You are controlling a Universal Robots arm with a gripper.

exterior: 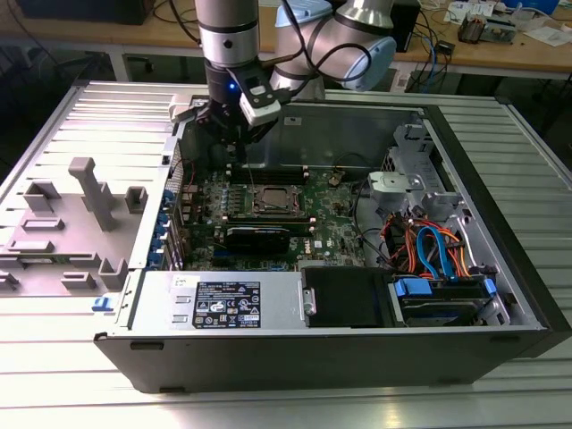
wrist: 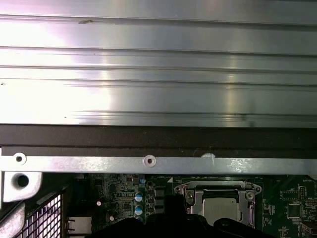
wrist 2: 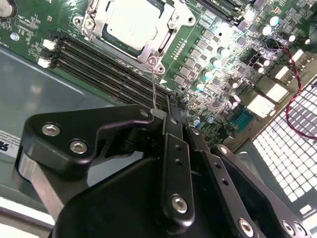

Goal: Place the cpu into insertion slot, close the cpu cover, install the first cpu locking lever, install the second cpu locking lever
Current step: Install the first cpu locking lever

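Note:
The cpu [wrist 2: 132, 22] lies pale and silver in the insertion slot [wrist 2: 88, 25] on the green board. The cpu cover [wrist 2: 101, 27] rests down around it as a silvery frame. In the exterior view the socket with the cpu [exterior: 273, 198] sits mid-board, and my gripper [exterior: 234, 134] hangs above the board's back, toward the exterior view's left. In the second wrist view my gripper [wrist 2: 171, 106] has its fingers together, with nothing seen between them. A thin wire lever [wrist 2: 154, 84] runs from the socket's corner toward the fingertips. The first wrist view also shows the cpu [wrist: 220, 208].
Long black memory slots [wrist 2: 99, 64] run beside the socket. A black card [exterior: 257, 237] lies in front of it. Drive cage and coloured cables [exterior: 429, 250] fill the case's right side. The case wall [wrist: 158, 144] is close by. Grey fixtures [exterior: 94, 192] stand on the table at the left.

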